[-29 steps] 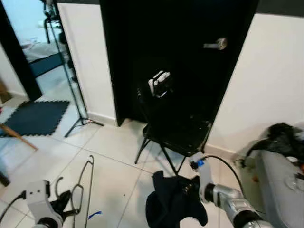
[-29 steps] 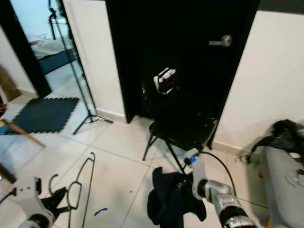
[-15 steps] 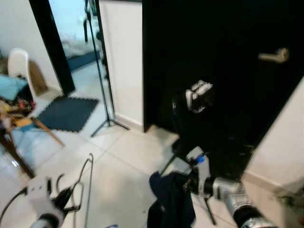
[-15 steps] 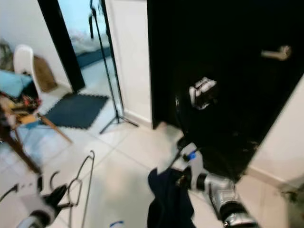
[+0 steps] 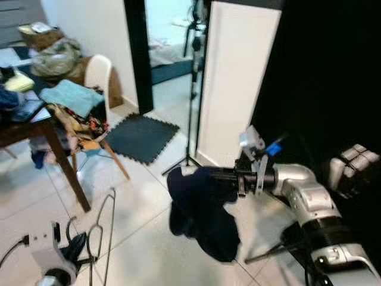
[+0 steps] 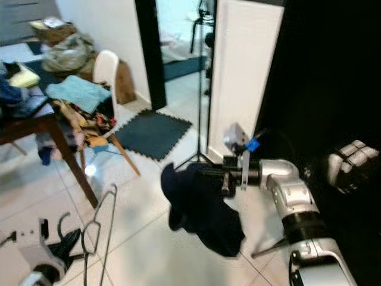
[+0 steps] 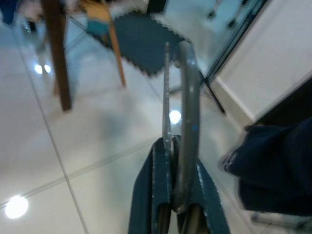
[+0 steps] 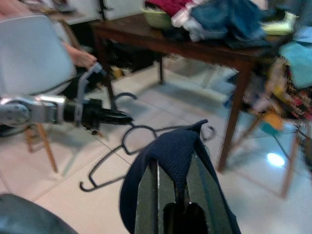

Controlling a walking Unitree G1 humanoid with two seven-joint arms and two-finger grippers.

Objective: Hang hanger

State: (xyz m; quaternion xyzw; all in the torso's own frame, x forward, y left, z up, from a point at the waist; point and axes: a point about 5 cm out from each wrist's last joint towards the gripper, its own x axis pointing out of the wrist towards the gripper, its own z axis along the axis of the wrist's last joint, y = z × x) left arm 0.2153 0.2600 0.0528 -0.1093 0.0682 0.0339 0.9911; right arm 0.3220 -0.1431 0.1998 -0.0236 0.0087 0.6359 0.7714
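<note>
A grey wire hanger (image 5: pixel 102 229) stands upright low on my left, with my left gripper (image 5: pixel 79 249) shut on its neck. The left wrist view shows the hanger's wire (image 7: pixel 188 112) pinched between the fingers (image 7: pixel 158 185). My right arm reaches forward at mid height, its gripper (image 5: pixel 205 174) shut on a dark navy garment (image 5: pixel 202 217) that hangs from it above the floor. In the right wrist view the garment (image 8: pixel 170 153) drapes over the fingers, and the hanger (image 8: pixel 141 141) and left arm (image 8: pixel 44 109) lie beyond it.
A wooden table (image 5: pixel 27 122) piled with clothes and a white chair (image 5: pixel 98 74) stand to the left. A dark foam mat (image 5: pixel 143 136) and a tripod stand (image 5: pixel 191 95) sit by the open doorway. A white wall panel (image 5: pixel 238 77) and black door (image 5: pixel 333 71) are on the right.
The camera has swung left, bringing the table and white chair into view. My right arm has lifted the garment and stretched forward. The left gripper still holds the hanger.
</note>
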